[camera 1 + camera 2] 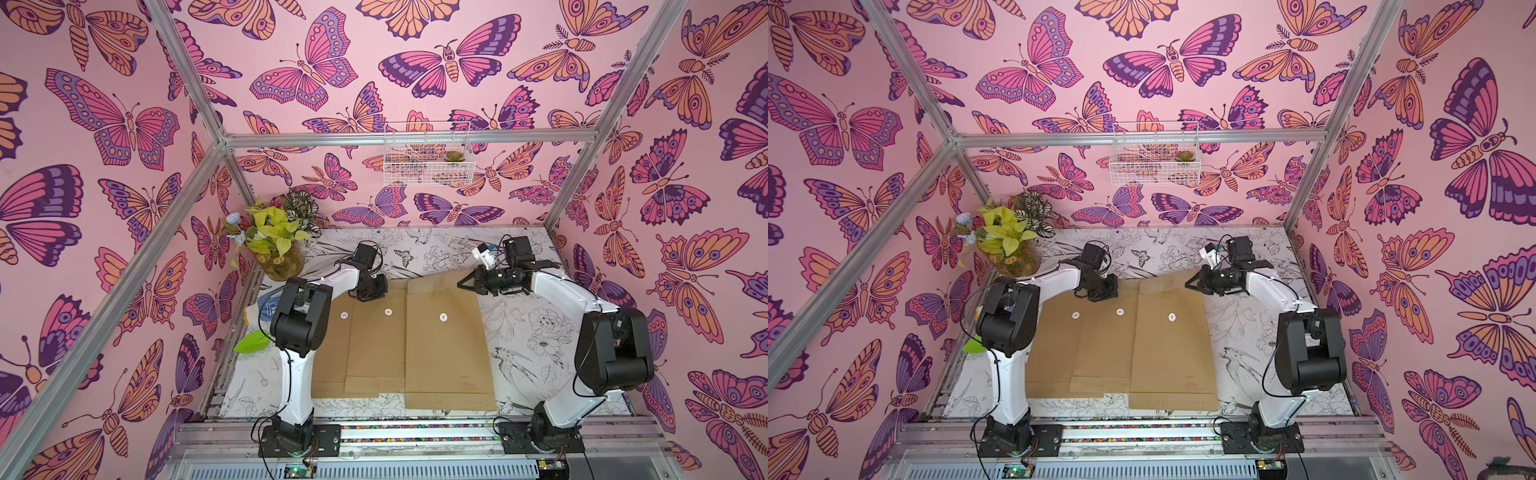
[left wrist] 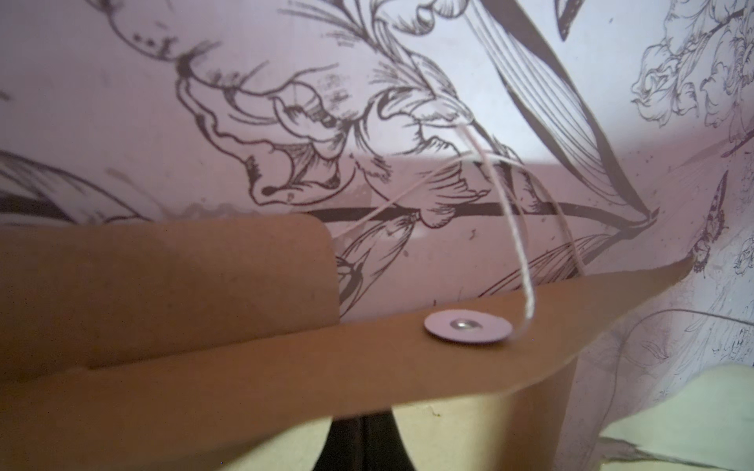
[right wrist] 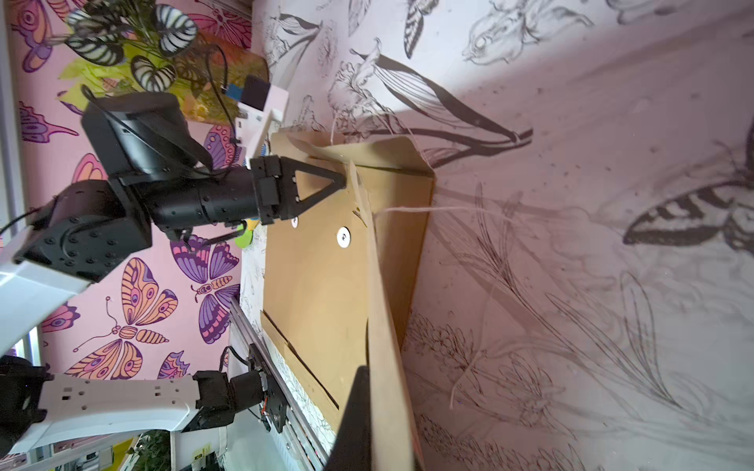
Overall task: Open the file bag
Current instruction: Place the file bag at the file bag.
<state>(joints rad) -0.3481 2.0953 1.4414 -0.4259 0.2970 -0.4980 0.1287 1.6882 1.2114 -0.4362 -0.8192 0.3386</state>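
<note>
Left end effector (image 3: 344, 179) is closed tight at the far end of the middle file bag (image 1: 376, 345). The left wrist view shows the middle flap (image 2: 285, 379) lying across its finger, apparently pinched. The white disc (image 2: 467, 325) on that flap faces up, and the string (image 2: 518, 253) hangs loose, wound on nothing.

Right end effector (image 1: 459, 286) is likewise closed, at the far right corner of the right file bag (image 1: 444, 353). Its wrist view shows a brown sheet edge-on between its fingers, which I take for the right flap (image 3: 377, 310).

Three bags lie side by side on the table (image 1: 532, 332), overlapping. Their long axes run from the robot's edge toward the far wall, with the mouths at the far end. Each flap hinges along that far short edge, so a held flap lies just ahead of its end effector. To open, it would have to swing up and away from the robot. The left arm is nearer the middle bag and the right arm nearer the right one.
</note>
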